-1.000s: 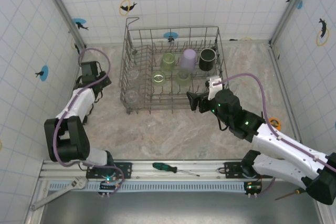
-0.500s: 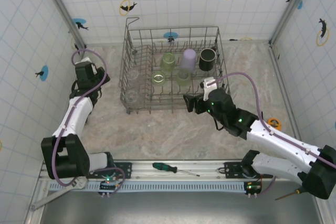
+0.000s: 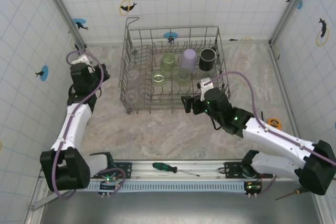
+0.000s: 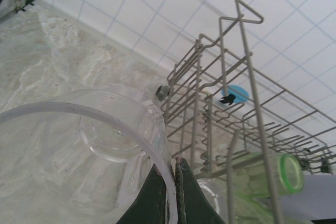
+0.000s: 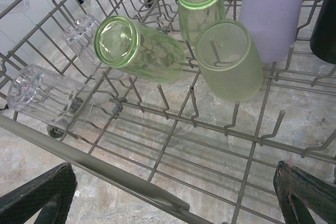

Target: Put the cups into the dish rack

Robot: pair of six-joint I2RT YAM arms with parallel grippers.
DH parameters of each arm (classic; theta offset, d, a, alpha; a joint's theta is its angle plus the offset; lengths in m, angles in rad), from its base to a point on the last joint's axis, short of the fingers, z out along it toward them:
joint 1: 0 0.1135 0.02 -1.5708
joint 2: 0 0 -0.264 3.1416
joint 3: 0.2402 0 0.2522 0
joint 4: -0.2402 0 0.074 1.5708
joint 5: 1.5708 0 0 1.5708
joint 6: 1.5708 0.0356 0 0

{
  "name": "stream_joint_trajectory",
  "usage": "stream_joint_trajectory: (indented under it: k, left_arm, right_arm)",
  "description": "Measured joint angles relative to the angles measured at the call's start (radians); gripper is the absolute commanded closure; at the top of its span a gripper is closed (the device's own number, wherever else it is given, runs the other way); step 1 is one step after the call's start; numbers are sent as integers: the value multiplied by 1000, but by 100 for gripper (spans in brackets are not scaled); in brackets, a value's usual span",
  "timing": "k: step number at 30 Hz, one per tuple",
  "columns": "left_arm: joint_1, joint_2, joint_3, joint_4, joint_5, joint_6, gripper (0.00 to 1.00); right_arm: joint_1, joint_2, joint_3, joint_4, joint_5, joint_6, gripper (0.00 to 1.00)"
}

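The left gripper (image 4: 175,190) has swung toward the counter's far-left corner, pinching a clear cup (image 4: 100,145) by its rim beside the dish rack (image 3: 173,29), seemingly the last unloaded, while the right gripper (image 3: 186,103), spread and empty, has neared the rack's front, where the other cups (image 5: 137,46) already sit.

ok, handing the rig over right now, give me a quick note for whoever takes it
Left gripper: shut on a clear cup, left of the dish rack.
Right gripper: open, empty, at the rack's near edge.
Done: three green cups, lilac cup, black mug, two clear cups in the rack.
Left: rack the held cup.
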Motion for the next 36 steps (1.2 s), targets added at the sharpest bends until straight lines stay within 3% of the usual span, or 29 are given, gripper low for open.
stream_joint_trajectory:
  k: [9,19,36]
  left_arm:
    - [0,-92,-11,118,103,-76,100]
    - [-8,-92,-13,243,245,-166,100]
    - [-199,-49,-22,356,376,-171,100]
  right_arm:
    - [0,28,0,8,-20,6,0]
    - [-24,77,4,91,-114,58,0]
    - [-113,215,163,267,-337,180,0]
